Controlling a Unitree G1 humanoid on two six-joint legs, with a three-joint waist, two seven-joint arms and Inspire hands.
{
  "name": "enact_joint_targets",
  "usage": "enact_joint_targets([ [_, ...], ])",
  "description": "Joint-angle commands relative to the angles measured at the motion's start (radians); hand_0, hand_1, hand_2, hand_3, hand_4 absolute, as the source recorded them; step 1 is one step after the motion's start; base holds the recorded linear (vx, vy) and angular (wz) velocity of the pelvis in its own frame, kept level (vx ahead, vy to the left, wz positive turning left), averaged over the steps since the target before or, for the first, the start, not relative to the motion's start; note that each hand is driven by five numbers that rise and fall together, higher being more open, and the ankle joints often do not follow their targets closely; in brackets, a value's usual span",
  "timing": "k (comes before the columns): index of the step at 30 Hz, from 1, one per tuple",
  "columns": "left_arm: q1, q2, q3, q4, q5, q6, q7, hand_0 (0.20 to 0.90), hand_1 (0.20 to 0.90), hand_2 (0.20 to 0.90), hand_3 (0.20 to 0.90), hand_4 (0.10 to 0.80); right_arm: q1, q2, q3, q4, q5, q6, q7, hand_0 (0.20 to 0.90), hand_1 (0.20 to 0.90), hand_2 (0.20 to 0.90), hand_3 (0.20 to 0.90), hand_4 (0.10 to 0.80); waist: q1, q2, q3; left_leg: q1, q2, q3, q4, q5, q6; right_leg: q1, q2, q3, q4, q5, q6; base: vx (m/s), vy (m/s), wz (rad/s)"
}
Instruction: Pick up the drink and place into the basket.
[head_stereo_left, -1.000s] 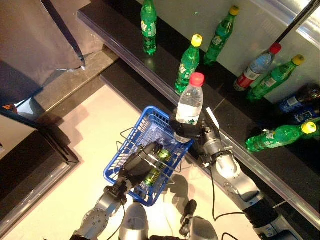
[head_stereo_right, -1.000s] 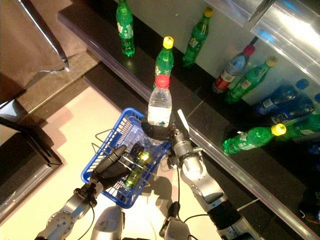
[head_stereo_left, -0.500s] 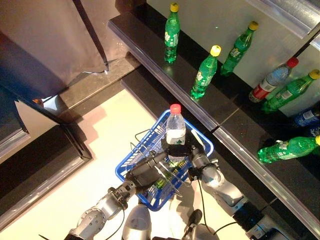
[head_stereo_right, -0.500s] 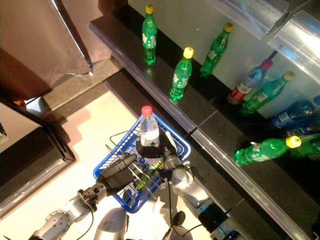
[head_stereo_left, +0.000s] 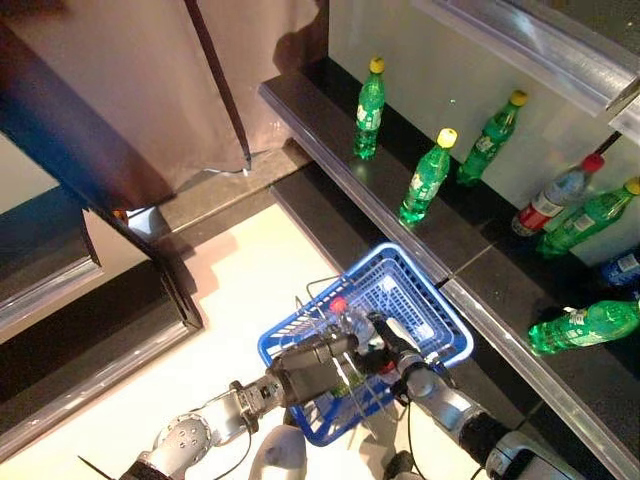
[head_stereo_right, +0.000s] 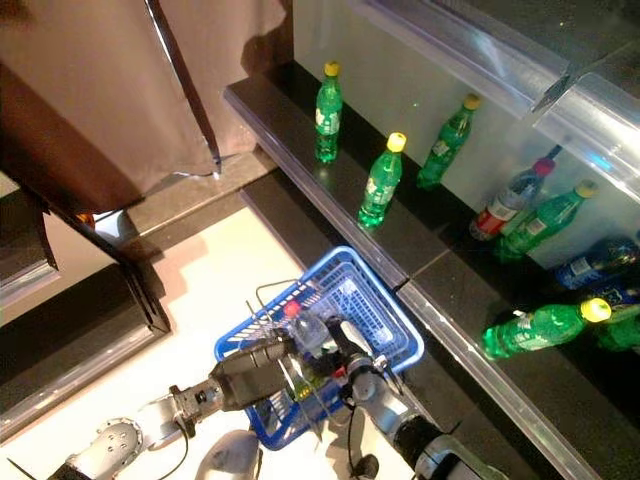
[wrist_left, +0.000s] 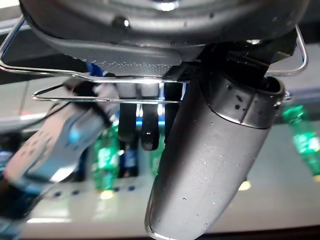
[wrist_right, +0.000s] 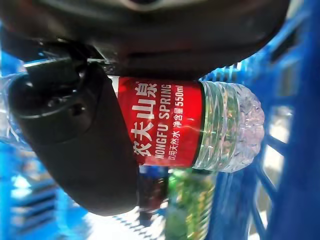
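Note:
The blue basket (head_stereo_left: 402, 288) hangs in front of me, and my left hand (head_stereo_left: 312, 366) is shut on its thin wire handles (wrist_left: 100, 77). My right hand (head_stereo_left: 388, 352) is inside the basket, shut on a clear water bottle (head_stereo_left: 354, 324) with a red cap and a red label (wrist_right: 165, 122). The bottle lies tilted, low in the basket, with its cap toward my left. The thumb (wrist_right: 75, 130) wraps round the bottle's middle. A green bottle (wrist_right: 187, 200) lies on the basket's floor under it.
Green bottles (head_stereo_left: 427, 175) stand on the black ledge (head_stereo_left: 330, 130) past the basket, with a red-labelled bottle (head_stereo_left: 555, 195) and a green bottle lying down (head_stereo_left: 585, 325) at the right. A dark curtain (head_stereo_left: 150, 100) hangs at the far left, above a dark step (head_stereo_left: 100, 330).
The camera has shifted. My right hand has brought the water bottle from upright above the basket's rim down into the basket, and tilted it over. My left hand still holds the handles.

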Motion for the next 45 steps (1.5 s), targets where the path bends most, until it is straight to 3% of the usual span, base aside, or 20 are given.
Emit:
enact_joint_targets([
  [1, -0.110, -0.177, -0.145, -0.370, -0.170, 0.079, -0.313, 0.300, 0.300, 0.300, 0.200, 0.100, -0.166, 0.055, 0.105, 0.073, -0.239, 0.027, 0.099, 0.300, 0.300, 0.300, 0.200, 0.100, 0.041, 0.024, -0.211, 0.002, 0.036, 0.045, -0.068, 0.035, 0.014, -0.033, -0.062, -0.020, 0.082, 0.017, 0.041, -0.002, -0.038, 0.01],
  [6, -0.118, -0.216, -0.196, -0.363, -0.181, 0.124, -0.271, 0.300, 0.300, 0.300, 0.200, 0.100, -0.244, 0.066, 0.167, 0.132, -0.378, 0.074, 0.184, 0.300, 0.300, 0.300, 0.200, 0.100, 0.055, 0.018, -0.204, -0.006, 0.034, 0.035, -0.068, 0.038, 0.016, -0.038, -0.065, -0.019, 0.084, 0.022, 0.044, 0.009, -0.017, 0.02],
  [10, -0.128, -0.269, -0.250, -0.362, -0.298, 0.228, -0.245, 0.300, 0.300, 0.300, 0.200, 0.100, -0.313, 0.113, 0.215, 0.207, -0.543, 0.104, 0.298, 0.300, 0.300, 0.300, 0.200, 0.100, 0.070, 0.017, -0.200, -0.010, 0.032, 0.027, -0.068, 0.041, 0.018, -0.040, -0.068, -0.024, 0.089, 0.023, 0.045, 0.033, -0.017, 0.13],
  [15, -0.155, -0.326, -0.308, -0.366, -0.295, 0.207, -0.204, 0.300, 0.300, 0.300, 0.200, 0.100, -0.371, 0.168, 0.253, 0.276, -0.631, 0.183, 0.419, 0.300, 0.300, 0.300, 0.200, 0.100, 0.086, 0.020, -0.181, -0.032, 0.025, 0.009, -0.068, 0.048, 0.021, -0.059, -0.072, -0.033, 0.096, 0.029, 0.047, -0.002, -0.017, 0.12],
  [22, -0.174, -0.338, -0.314, -0.380, -0.284, 0.199, -0.207, 0.300, 0.300, 0.300, 0.200, 0.100, -0.383, 0.188, 0.261, 0.354, -0.683, 0.237, 0.496, 0.300, 0.300, 0.300, 0.200, 0.100, 0.101, 0.034, -0.153, -0.065, 0.013, -0.012, -0.068, 0.061, 0.027, -0.079, -0.078, -0.045, 0.097, 0.038, 0.045, -0.038, 0.015, 0.06],
  [23, -0.175, -0.338, -0.316, -0.386, -0.288, 0.198, -0.202, 0.300, 0.300, 0.300, 0.200, 0.100, -0.378, 0.192, 0.259, 0.365, -0.671, 0.243, 0.490, 0.345, 0.345, 0.345, 0.252, 0.152, 0.104, 0.034, -0.152, -0.067, 0.012, -0.014, -0.068, 0.061, 0.027, -0.079, -0.080, -0.048, 0.096, 0.039, 0.046, 0.020, 0.009, 0.04],
  [24, -0.173, -0.336, -0.318, -0.391, -0.293, 0.195, -0.200, 0.300, 0.300, 0.300, 0.200, 0.100, -0.373, 0.194, 0.259, 0.371, -0.656, 0.248, 0.484, 0.448, 0.448, 0.448, 0.373, 0.273, 0.106, 0.033, -0.153, -0.067, 0.011, -0.015, -0.068, 0.061, 0.028, -0.078, -0.081, -0.050, 0.096, 0.040, 0.047, 0.027, 0.005, 0.11],
  [25, -0.172, -0.332, -0.315, -0.396, -0.299, 0.193, -0.196, 0.300, 0.300, 0.300, 0.200, 0.100, -0.368, 0.193, 0.259, 0.373, -0.650, 0.247, 0.476, 0.801, 0.801, 0.801, 0.785, 0.685, 0.107, 0.032, -0.153, -0.066, 0.011, -0.016, -0.068, 0.061, 0.028, -0.077, -0.081, -0.051, 0.097, 0.041, 0.047, 0.026, 0.003, 0.18],
  [26, -0.174, -0.328, -0.310, -0.402, -0.312, 0.190, -0.188, 0.300, 0.300, 0.300, 0.200, 0.100, -0.363, 0.192, 0.259, 0.370, -0.643, 0.249, 0.468, 0.900, 0.900, 0.900, 0.900, 0.800, 0.106, 0.031, -0.154, -0.065, 0.012, -0.016, -0.068, 0.061, 0.028, -0.077, -0.081, -0.050, 0.097, 0.041, 0.048, 0.017, 0.000, 0.18],
  [37, -0.172, -0.298, -0.265, -0.457, -0.394, 0.068, -0.105, 0.300, 0.300, 0.300, 0.200, 0.100, -0.348, 0.139, 0.241, 0.279, -0.467, 0.232, 0.348, 0.900, 0.900, 0.900, 0.900, 0.800, 0.081, 0.015, -0.164, -0.046, 0.032, 0.001, -0.068, 0.061, 0.018, -0.068, -0.065, -0.027, 0.084, 0.037, 0.046, 0.004, -0.001, -0.01],
  [42, -0.166, -0.270, -0.178, -0.456, -0.399, -0.048, -0.054, 0.300, 0.300, 0.300, 0.200, 0.100, -0.343, 0.089, 0.196, 0.183, -0.357, 0.190, 0.271, 0.900, 0.900, 0.900, 0.900, 0.800, 0.064, 0.006, -0.182, -0.024, 0.046, 0.020, -0.068, 0.056, 0.011, -0.052, -0.057, -0.019, 0.078, 0.031, 0.041, 0.007, 0.001, -0.13],
  [45, -0.122, -0.248, -0.089, -0.454, -0.408, -0.086, -0.018, 0.300, 0.300, 0.300, 0.200, 0.100, -0.290, 0.008, 0.155, -0.039, -0.354, 0.254, 0.279, 0.900, 0.900, 0.900, 0.900, 0.800, 0.044, 0.001, -0.192, -0.008, 0.055, 0.033, -0.068, 0.052, 0.005, -0.041, -0.050, -0.012, 0.073, 0.026, 0.038, -0.014, 0.003, -0.06],
])
